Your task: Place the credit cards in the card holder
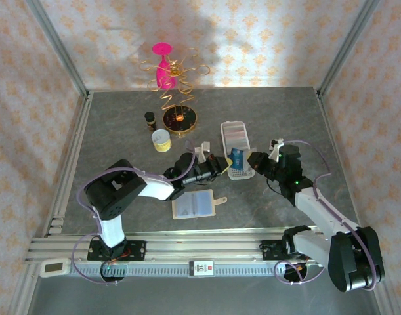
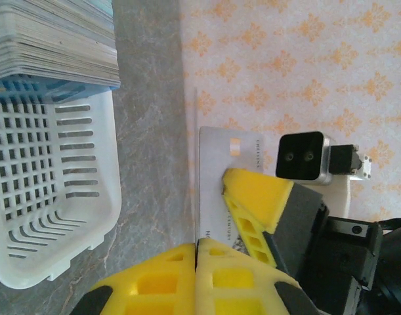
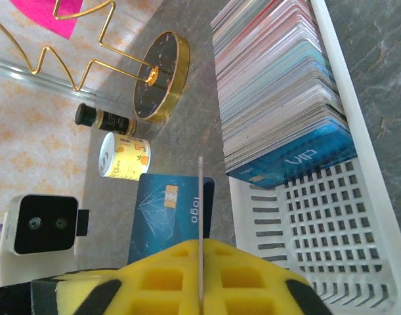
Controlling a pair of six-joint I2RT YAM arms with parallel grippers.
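Note:
A long white perforated tray stands right of centre, with a stack of cards (image 1: pixel 234 136) filling its far half. Its near end (image 2: pixel 49 197) (image 3: pixel 331 236) is bare. My left gripper (image 1: pixel 220 163) (image 2: pixel 197 252) is shut on a blue credit card (image 1: pixel 237 157) (image 3: pixel 164 210), which is held in the air over the tray's near half. My right gripper (image 1: pixel 254 159) (image 3: pixel 201 252) is shut on a pale grey credit card (image 2: pixel 216 177), seen edge-on in the right wrist view. The two grippers face each other closely over the tray's near end.
The card holder, a beige open wallet (image 1: pixel 193 205), lies in front of the left arm. Farther back stand a yellow tin (image 1: pixel 161 140), a small dark bottle (image 1: pixel 149 119), a gold-rimmed dark disc (image 1: pixel 180 118) and a gold spiral stand holding a pink glass (image 1: pixel 163 69).

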